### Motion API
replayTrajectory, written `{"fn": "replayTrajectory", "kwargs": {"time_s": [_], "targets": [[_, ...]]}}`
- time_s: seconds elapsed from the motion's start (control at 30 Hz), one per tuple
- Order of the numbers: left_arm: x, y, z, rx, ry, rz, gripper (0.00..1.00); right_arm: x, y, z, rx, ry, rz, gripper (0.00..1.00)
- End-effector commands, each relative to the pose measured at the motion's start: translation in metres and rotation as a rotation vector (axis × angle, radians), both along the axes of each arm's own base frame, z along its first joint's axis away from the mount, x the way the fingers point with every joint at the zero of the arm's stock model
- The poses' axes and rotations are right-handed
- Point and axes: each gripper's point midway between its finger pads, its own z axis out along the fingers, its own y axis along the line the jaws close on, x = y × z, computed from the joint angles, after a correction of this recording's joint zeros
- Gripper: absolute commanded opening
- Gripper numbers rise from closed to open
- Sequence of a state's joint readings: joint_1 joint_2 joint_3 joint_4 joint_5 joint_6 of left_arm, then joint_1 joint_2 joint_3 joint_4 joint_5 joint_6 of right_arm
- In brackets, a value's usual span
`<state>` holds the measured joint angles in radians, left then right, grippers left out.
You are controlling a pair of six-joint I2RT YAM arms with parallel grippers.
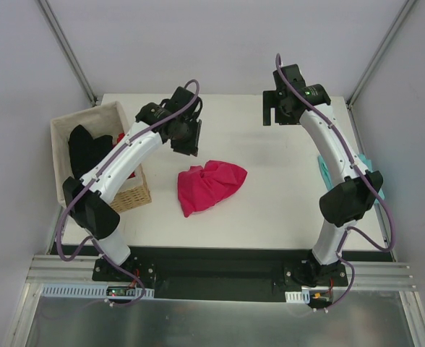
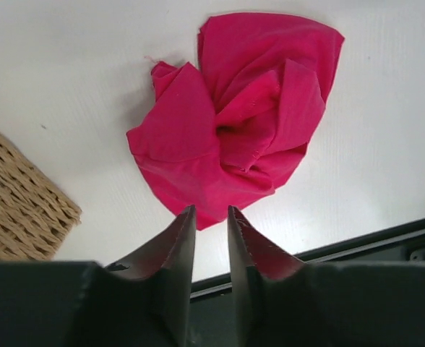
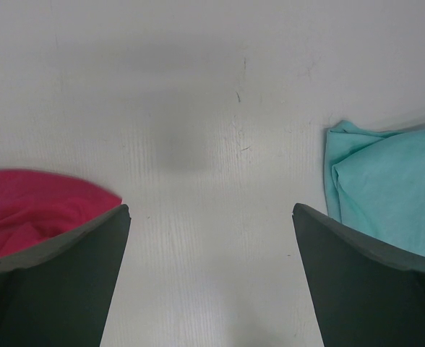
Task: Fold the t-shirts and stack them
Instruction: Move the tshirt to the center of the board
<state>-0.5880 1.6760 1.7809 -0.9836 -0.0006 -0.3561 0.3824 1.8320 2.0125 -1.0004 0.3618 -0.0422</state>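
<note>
Crimson-pink soft cloth t-shirt lies in a crumpled heap near the middle of the white table, folds bunched toward its centre, no sleeve or hem laid flat. The teal cloth t-shirt sits at the table's right edge, partly hidden under the right arm in the top view; it looks loosely doubled over, but whether it is properly folded cannot be told. Left gripper hovers above the far side of the pink heap, fingers drawn almost together with a thin slit between, holding nothing. Right gripper hangs over bare table between the two shirts, spread wide, empty. Woven wicker basket stands at the left with dark cloth inside. Judgement: folding of the pink shirt is not yet begun. Next move calls for spreading it flat, probably each claw pinching an outer edge.
</note>
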Motion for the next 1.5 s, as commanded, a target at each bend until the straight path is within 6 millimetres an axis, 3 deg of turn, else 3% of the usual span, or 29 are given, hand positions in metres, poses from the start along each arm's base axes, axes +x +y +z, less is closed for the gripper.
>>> {"fn": "replayTrajectory", "kwargs": {"time_s": [0.0, 0.07, 0.37, 0.47, 1.03, 1.47], "targets": [[0.007, 0.023, -0.029, 0.100, 0.050, 0.127, 0.16, -0.001, -0.006, 0.008, -0.031, -0.014, 0.003, 1.00], [0.009, 0.029, -0.037, 0.097, 0.079, 0.188, 0.00, -0.001, -0.007, 0.008, -0.038, -0.015, 0.002, 1.00], [0.007, 0.076, -0.064, 0.145, 0.144, 0.425, 0.00, -0.001, -0.012, 0.008, -0.041, -0.012, -0.003, 1.00], [-0.003, 0.095, -0.075, 0.152, 0.186, 0.503, 0.00, 0.000, -0.011, 0.008, -0.038, -0.011, 0.000, 1.00], [-0.043, 0.161, -0.085, 0.176, 0.218, 0.768, 0.00, 0.003, 0.000, 0.001, 0.009, 0.010, 0.022, 1.00], [-0.062, 0.202, -0.077, 0.188, 0.198, 0.887, 0.00, 0.003, 0.006, -0.001, 0.027, 0.021, 0.035, 1.00]]}}
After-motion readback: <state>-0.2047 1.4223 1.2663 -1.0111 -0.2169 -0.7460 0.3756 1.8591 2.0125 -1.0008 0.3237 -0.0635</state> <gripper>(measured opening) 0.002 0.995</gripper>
